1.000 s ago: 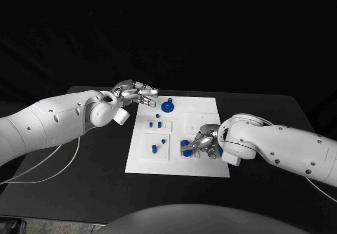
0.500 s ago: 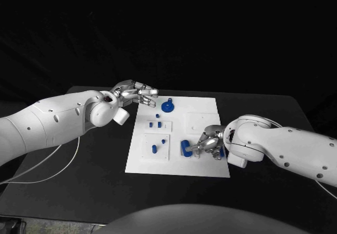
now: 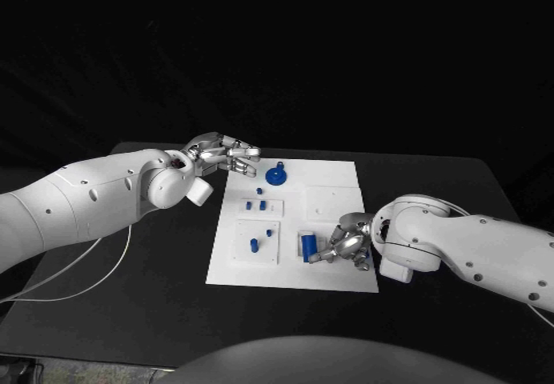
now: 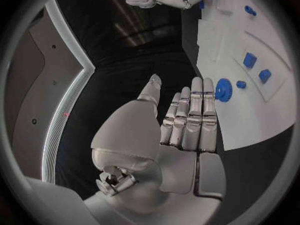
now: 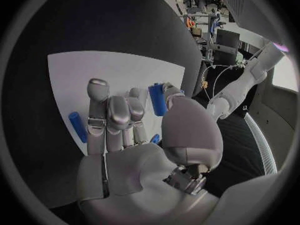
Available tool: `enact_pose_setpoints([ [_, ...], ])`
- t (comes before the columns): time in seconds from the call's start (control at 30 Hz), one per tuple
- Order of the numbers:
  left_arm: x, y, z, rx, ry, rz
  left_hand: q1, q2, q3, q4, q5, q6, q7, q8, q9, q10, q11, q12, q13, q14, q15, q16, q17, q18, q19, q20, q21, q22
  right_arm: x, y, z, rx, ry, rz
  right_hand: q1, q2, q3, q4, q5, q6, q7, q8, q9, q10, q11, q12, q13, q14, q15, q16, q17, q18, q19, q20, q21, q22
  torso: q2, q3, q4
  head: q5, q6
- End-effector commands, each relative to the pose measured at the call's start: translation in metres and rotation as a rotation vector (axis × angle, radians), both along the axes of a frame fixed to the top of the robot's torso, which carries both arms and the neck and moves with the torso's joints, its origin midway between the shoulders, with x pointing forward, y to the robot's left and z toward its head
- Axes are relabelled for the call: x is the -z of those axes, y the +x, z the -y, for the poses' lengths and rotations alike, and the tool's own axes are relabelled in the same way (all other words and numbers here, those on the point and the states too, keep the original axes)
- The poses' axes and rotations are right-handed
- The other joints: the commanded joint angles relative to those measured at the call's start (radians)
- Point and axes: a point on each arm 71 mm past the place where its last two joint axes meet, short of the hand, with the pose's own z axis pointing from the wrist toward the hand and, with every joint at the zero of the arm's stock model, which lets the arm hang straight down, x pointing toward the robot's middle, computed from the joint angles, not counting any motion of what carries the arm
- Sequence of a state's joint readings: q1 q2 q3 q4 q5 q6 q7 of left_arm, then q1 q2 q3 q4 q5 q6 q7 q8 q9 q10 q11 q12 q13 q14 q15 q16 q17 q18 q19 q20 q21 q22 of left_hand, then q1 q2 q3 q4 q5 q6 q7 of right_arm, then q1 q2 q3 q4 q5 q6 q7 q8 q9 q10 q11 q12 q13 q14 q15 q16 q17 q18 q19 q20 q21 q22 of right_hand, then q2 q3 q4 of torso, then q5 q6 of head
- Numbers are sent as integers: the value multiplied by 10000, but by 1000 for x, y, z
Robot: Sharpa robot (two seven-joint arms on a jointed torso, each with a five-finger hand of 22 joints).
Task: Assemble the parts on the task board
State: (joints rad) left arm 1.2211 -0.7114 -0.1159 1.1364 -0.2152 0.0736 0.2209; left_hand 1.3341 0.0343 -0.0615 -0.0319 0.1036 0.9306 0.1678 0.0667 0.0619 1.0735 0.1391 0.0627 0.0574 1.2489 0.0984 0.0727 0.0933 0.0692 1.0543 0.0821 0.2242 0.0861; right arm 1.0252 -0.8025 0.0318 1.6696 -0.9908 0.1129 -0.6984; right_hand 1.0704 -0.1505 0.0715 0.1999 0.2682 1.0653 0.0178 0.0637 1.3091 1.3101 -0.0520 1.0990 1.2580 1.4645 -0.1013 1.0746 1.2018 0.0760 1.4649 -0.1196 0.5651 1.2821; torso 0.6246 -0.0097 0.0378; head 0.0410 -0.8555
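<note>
The white task board [image 3: 331, 173] lies mid-table. My right hand [image 3: 350, 240] hovers low over the board's near right part. In the right wrist view its thumb and fingers hold nothing. A blue cylinder [image 3: 308, 243] lies on the board just left of that hand, also seen as the cylinder [image 5: 78, 126] past its fingertips. My left hand [image 3: 226, 152] hangs open at the board's far left corner, fingers straight and holding nothing. Close to its fingertips sits a round blue knob [image 3: 276, 174], the same knob [image 4: 224, 90] in the left wrist view.
Two small blue blocks [image 3: 256, 205] stand in a raised plate on the board's left half, with two smaller blue pieces [image 3: 262, 238] nearer me. A white cable [image 3: 86, 268] runs across the table at the left. Bare black table surrounds the board.
My right hand has slid a little toward me and to the right, still at the blue cylinder that lies on the board. The left hand has stayed put.
</note>
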Motion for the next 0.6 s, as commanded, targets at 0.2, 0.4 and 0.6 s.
enact_pose_setpoints([
  [0.2, 1, -1, 0, 125, -39, -52, -32, 53, 3, 38, 31, -48, -33, -15, -2, -75, 28, 2, 14, -29, 8, -15, 12, -82, -68, 23, 2, -13, 3, -3, 2, -259, -247, -205, -154, 404, -603, -321, 340, 90, -17, 22, 191, 82, 11, -9, 14, -3, -29, -6, -2, 39, 490, -47, 47, 9, 4, -8, 1, 14, -5],
  [0.4, 1, -1, 0, 134, -35, -59, -32, 53, 3, 38, 31, -48, -33, -15, -2, -75, 28, 2, 14, -29, 8, -15, 12, -82, -68, 23, 2, -13, 3, -3, 2, -180, -134, -119, -316, 1040, -1690, -887, 791, 91, -40, 18, 195, 107, 7, -2, 32, 2, -36, 15, -6, 42, 494, -52, 70, -7, 2, -10, 7, 5, -8],
  [0.6, 1, -1, 0, 131, -27, -68, -38, 60, 0, 50, 25, -45, -32, -13, -2, -73, 26, 4, 14, -30, 9, -15, 13, -81, -68, 24, 2, -12, 2, -3, 1, -56, -41, -43, -355, 1201, -1765, -936, 869, 118, -43, 20, 192, 118, -5, 4, 36, -1, -42, -5, -30, 34, 497, -58, 97, -8, 0, -7, 4, 1, -6],
])
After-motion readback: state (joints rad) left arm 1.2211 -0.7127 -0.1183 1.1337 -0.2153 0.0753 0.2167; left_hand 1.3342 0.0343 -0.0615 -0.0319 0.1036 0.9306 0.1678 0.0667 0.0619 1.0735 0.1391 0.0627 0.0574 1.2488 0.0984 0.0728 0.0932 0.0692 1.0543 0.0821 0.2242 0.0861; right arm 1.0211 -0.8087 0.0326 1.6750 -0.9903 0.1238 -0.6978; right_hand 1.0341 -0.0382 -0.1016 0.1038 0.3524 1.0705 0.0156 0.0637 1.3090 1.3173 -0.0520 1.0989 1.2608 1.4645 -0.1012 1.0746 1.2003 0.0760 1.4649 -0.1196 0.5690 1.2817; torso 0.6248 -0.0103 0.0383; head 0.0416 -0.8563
